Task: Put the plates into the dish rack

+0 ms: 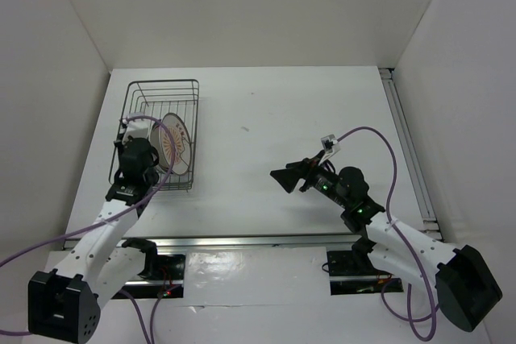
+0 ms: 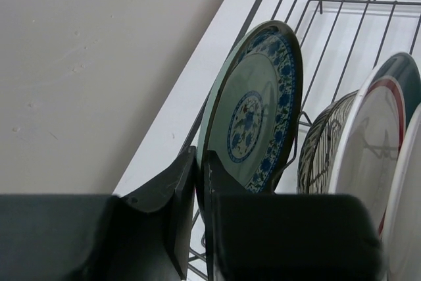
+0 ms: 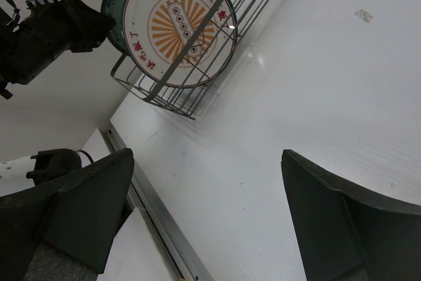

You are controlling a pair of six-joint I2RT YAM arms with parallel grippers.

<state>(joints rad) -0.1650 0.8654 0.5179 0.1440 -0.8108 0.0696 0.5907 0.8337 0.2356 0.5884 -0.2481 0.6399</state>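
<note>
Left arm (image 1: pixel 105 231) stretched far along left side; left gripper (image 2: pixel 200 182) fingers nearly together, thin gap. Right arm (image 1: pixel 395 239) bent; right gripper (image 3: pixel 207 208) points left, spread wide.

**Left wrist view:** the left gripper (image 2: pixel 199 161) is covering the lower rim of the teal-patterned plate (image 2: pixel 260 106), so its fingers may or may not be pinching it. The white ringed plate (image 2: pixel 368 143) is hiding most of the translucent grey plate (image 2: pixel 319 146). The frame's right edge is cropping the cream plate (image 2: pixel 409 215).

**Top view:** the left arm (image 1: pixel 105 235) is masking the near corner of the dish rack (image 1: pixel 165 82).
</note>
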